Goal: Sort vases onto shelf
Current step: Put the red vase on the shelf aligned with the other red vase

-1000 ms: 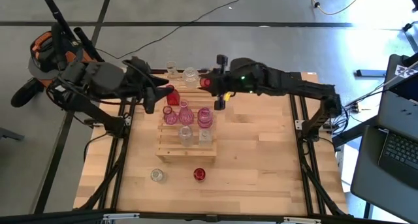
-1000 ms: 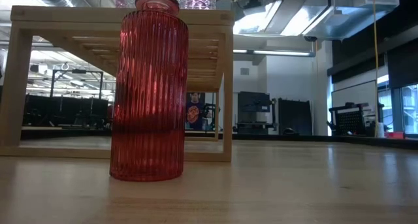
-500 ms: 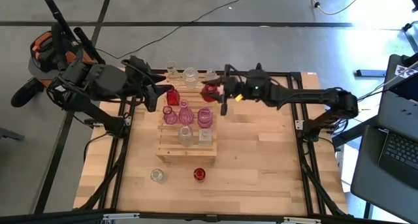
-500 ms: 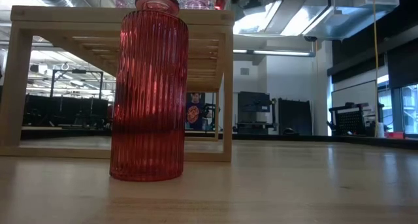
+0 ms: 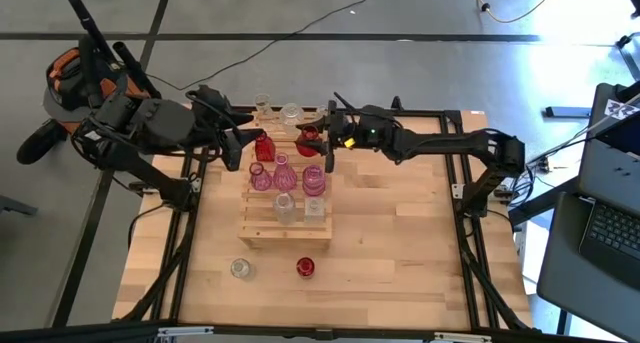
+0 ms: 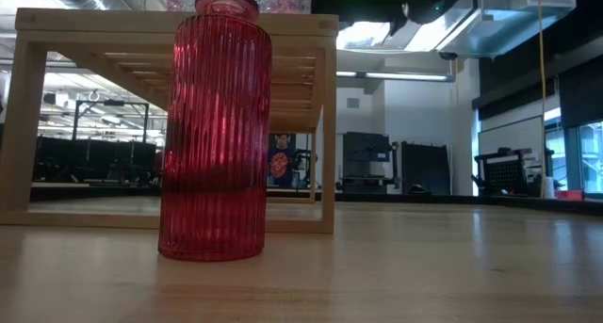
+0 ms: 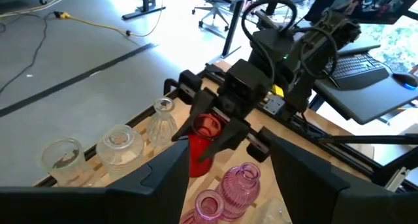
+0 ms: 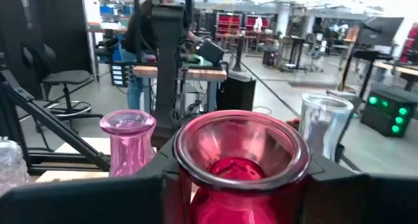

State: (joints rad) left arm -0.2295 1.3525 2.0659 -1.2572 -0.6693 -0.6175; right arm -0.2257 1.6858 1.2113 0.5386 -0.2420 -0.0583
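Vases crowd the shelf point(image 5: 262, 233) on the worktop point(image 5: 400, 253), pink ones point(image 5: 313, 179) on its middle tiers, clear ones point(image 5: 290, 114) along the far edge. Right tool point(image 5: 312, 143) is over the shelf's far right corner, fingers pinching a red vase point(image 5: 308, 136) by the neck, and the right wrist view looks straight into its open mouth. Left tool point(image 5: 240, 143) hangs at the shelf's far left, beside another red vase point(image 5: 264, 147), fingers half open. Down front, a ribbed red bottle point(image 6: 215, 125) and a clear vase point(image 5: 240, 269) stand on the worktop.
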